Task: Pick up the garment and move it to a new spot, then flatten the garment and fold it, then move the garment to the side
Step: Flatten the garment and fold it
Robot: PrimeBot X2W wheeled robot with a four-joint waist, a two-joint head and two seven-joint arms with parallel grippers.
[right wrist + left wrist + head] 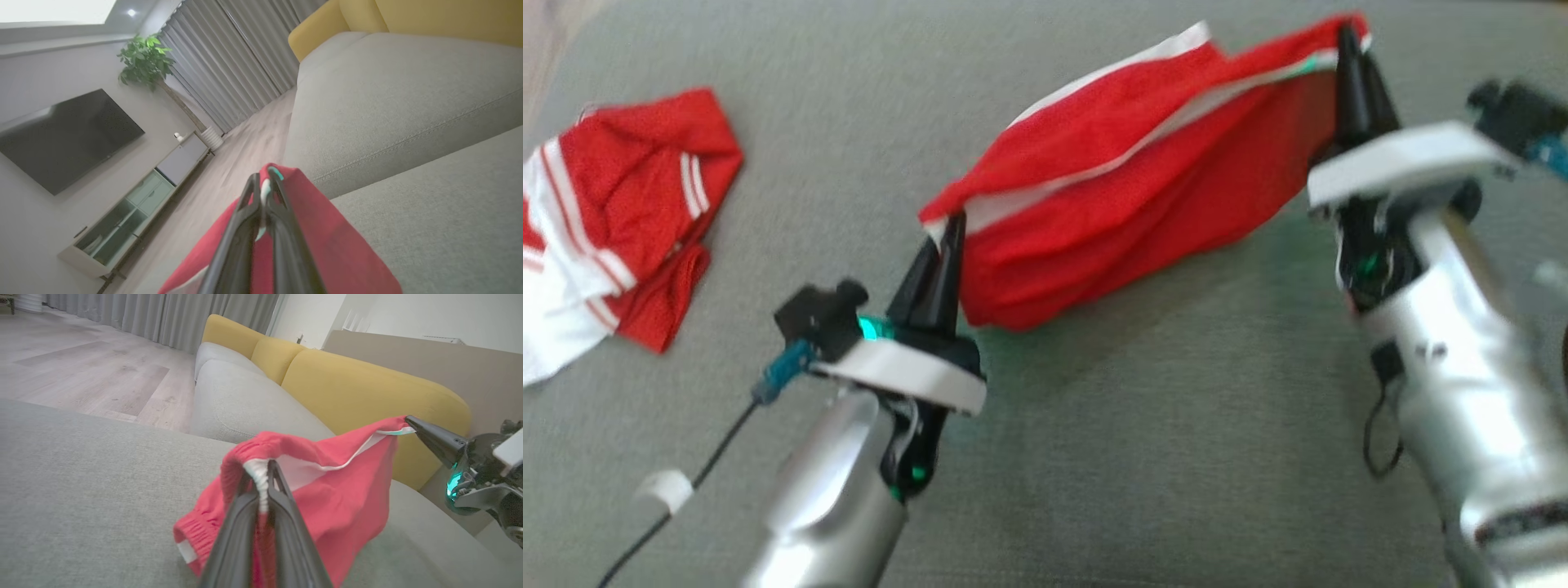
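Observation:
A red garment (1127, 188) with a white band along its edge hangs stretched between my two grippers above the grey cushion (1094, 457). My left gripper (952, 224) is shut on its near left corner, where the left wrist view shows a gathered white hem (255, 469) pinched between the fingers (286, 506). My right gripper (1347, 41) is shut on the far right corner, also seen as the right gripper (408, 419) in the left wrist view and the right gripper (263, 179) in its own view. The cloth (327, 249) sags in the middle and its lower fold touches the cushion.
A second garment (629, 204), red with white striped panels, lies crumpled at the cushion's left edge. A sofa with yellow backs (359, 388) stands behind. Wooden floor (81, 367), a TV (61, 134) and a low cabinet (135, 212) lie beyond.

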